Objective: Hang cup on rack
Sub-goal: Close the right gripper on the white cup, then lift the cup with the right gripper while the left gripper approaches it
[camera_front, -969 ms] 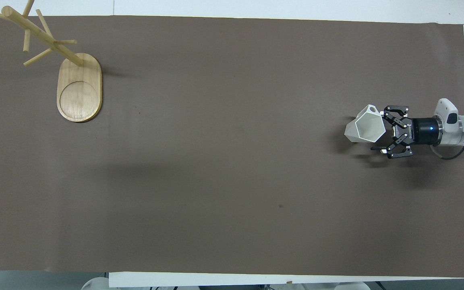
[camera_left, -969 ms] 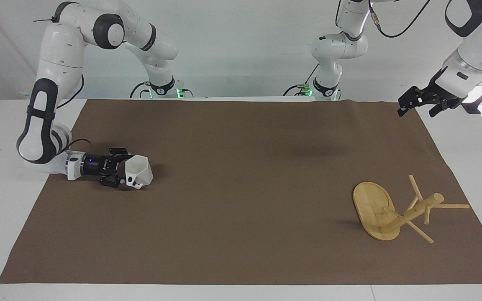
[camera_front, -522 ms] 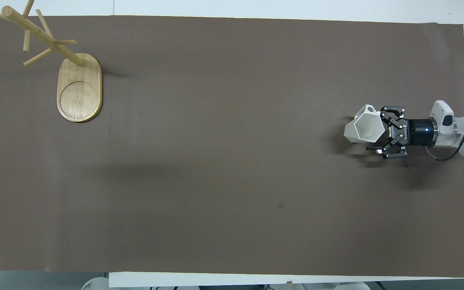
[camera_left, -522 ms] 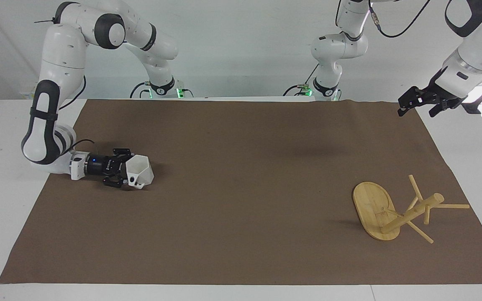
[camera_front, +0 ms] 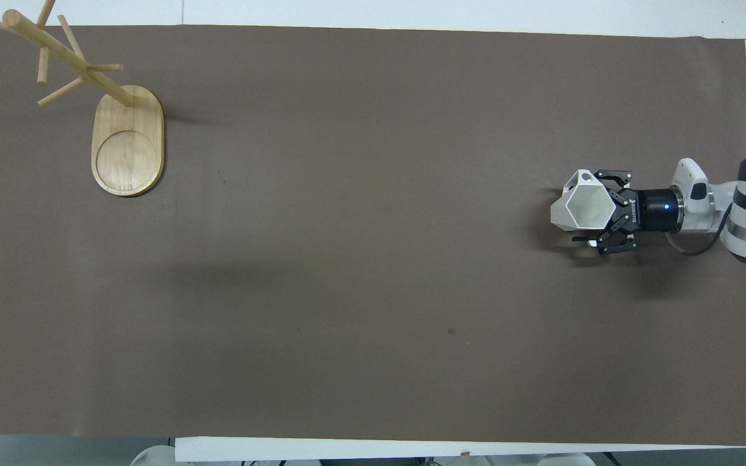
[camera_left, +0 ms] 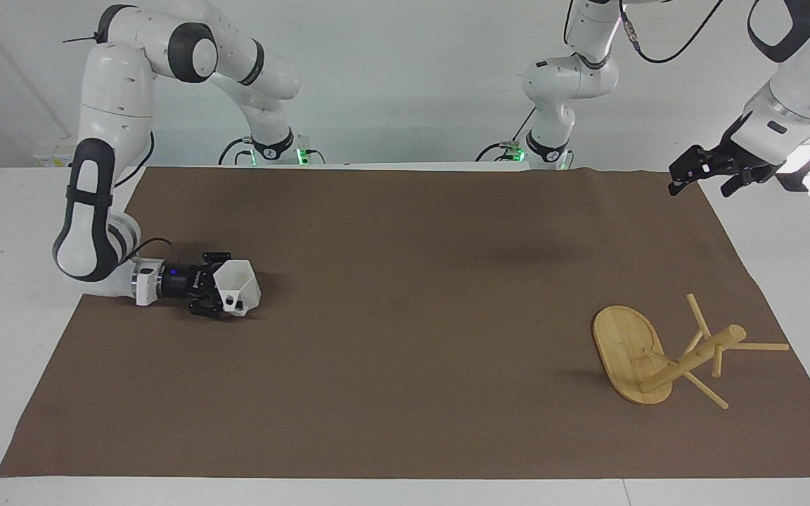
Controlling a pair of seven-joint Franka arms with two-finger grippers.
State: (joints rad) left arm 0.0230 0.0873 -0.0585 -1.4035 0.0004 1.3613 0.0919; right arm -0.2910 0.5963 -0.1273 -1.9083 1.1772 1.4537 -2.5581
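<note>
A brown mat (camera_left: 405,316) covers the white table. The rack (camera_left: 665,351) stands at the left arm's end, where the left gripper (camera_left: 704,172) waits, its fingers open. At the right arm's end, the right gripper (camera_left: 216,295) is open around the cup (camera_left: 238,295); it should lift level, keeping the handle free for a peg.

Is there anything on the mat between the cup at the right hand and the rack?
Nothing visible. The small white faceted plastic cup sits at the right hand; only bare brown mat lies between it and the light bamboo mug rack. The left hand waits above the mat's corner.
</note>
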